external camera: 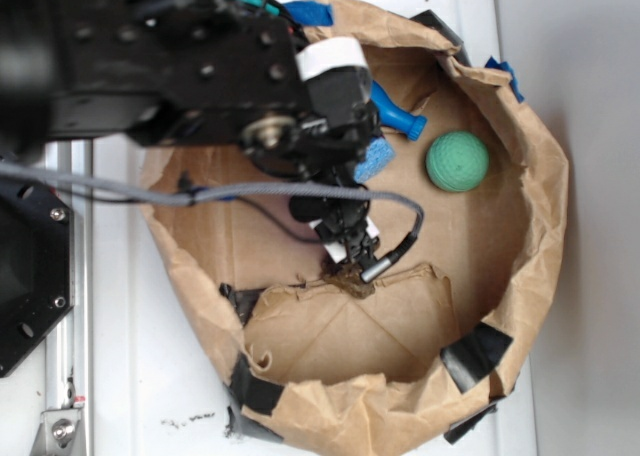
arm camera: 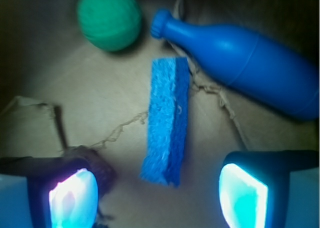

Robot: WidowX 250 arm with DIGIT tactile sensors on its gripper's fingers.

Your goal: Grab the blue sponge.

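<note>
The blue sponge [arm camera: 167, 120] is a bright-blue porous block lying on the brown paper floor, its long side pointing away from me. In the exterior view only a corner of the sponge [external camera: 375, 159] shows beside the arm. My gripper [arm camera: 159, 198] is open and empty, its two glowing pads [arm camera: 75, 198] standing wide apart. The sponge's near end lies just ahead of the gap between them. In the exterior view the gripper [external camera: 352, 244] points down into the paper-lined basin.
A smooth blue bottle [arm camera: 245, 58] lies right of the sponge, nearly touching its far end. A green ball [arm camera: 109, 18] sits beyond on the left. The crumpled paper wall [external camera: 520, 266] rings the basin, patched with black tape [external camera: 478, 354]. A dark clump [arm camera: 95, 160] lies by the left pad.
</note>
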